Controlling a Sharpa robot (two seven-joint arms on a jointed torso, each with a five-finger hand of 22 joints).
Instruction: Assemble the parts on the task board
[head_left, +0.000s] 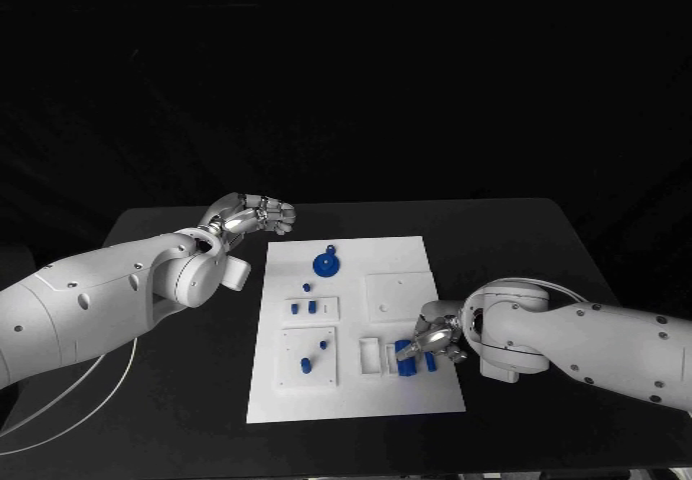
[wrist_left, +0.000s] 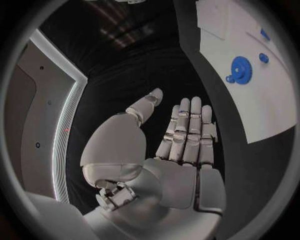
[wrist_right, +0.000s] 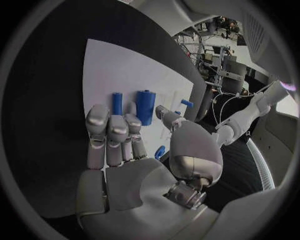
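Observation:
The white task board (head_left: 361, 400) lies in the middle of the table. A blue gear (head_left: 327, 264) sits at its far end, with small blue pegs (head_left: 304, 307) and two more blue pieces (head_left: 306, 365) in white blocks nearer me. My right hand (head_left: 437, 340) hovers at the board's right edge, fingers over two blue cylinders (head_left: 407, 358). In the right wrist view the thick cylinder (wrist_right: 146, 106) and a thin one (wrist_right: 117, 103) lie just past the fingertips (wrist_right: 109, 122), and the palm holds nothing. My left hand (head_left: 257, 215) is off the board's far left corner, fingers straight and empty (wrist_left: 184, 135).
A white square block (head_left: 392, 296) sits on the board's right half. The left wrist view has the gear (wrist_left: 239, 66) and a small blue piece (wrist_left: 264, 58) on the board (wrist_left: 262, 105). Black table (head_left: 519, 250) surrounds the board. A white cable (head_left: 65, 395) hangs at the left.

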